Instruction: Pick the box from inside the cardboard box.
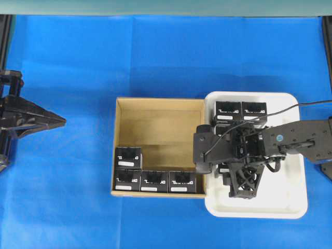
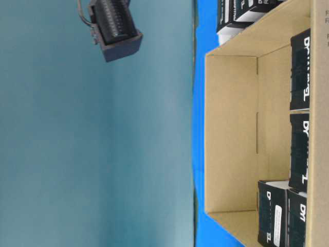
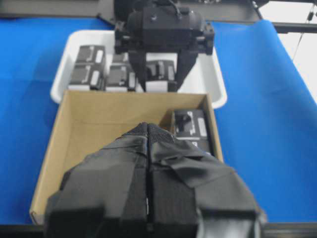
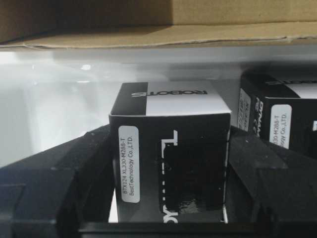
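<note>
My right gripper is shut on the box, a small black cuboid with a white label, and both fingers press its sides. It hangs over the white tray, just outside the cardboard box. From above, the right gripper hides that box. Several identical black boxes lie along the carton's near and left walls. My left gripper is shut and empty, left of the carton; in the left wrist view its tip points over the carton.
More black boxes stand at the back of the tray, and one is right beside the held box. The carton's brown wall runs close behind it. Blue cloth covers the table.
</note>
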### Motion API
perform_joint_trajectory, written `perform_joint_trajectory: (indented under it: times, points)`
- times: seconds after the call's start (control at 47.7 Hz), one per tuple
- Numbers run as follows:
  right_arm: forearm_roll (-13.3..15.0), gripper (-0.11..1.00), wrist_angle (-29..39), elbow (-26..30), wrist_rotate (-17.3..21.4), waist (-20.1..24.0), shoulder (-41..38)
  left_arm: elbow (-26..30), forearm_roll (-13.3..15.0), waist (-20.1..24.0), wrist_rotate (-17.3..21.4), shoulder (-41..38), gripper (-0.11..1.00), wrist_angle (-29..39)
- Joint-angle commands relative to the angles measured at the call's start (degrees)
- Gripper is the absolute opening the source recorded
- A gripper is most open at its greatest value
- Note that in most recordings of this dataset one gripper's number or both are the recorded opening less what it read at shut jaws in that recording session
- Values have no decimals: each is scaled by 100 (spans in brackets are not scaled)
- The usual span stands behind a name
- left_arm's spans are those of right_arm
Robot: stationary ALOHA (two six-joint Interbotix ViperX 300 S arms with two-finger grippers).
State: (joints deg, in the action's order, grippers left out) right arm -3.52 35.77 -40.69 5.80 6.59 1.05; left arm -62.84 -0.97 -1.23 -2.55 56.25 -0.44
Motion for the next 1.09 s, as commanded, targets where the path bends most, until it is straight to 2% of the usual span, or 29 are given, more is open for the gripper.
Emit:
perform_joint_trajectory:
  times: [0.0, 0.377, 0.797, 0.839, 0.965, 1.069]
  points:
    - [-18, 62, -35, 9, -9, 0, -53, 149, -9, -9, 0, -53, -7, -53]
    - [-18, 62, -387, -53, 44, 0, -79, 176, -9, -18, 0, -53, -7, -70]
    - [-18, 62, -466, -70, 53, 0, -79, 167, -9, -18, -9, -70, -7, -70]
    - [-18, 64, -492, -70, 53, 0, -79, 167, 0, -18, -9, -79, -7, -70]
    - [-18, 80, -571, -79, 44, 0, -79, 176, -9, -53, -9, -79, -7, -70]
    - [-18, 81, -659, -79, 44, 0, -79, 176, -9, -62, -18, -70, -7, -70]
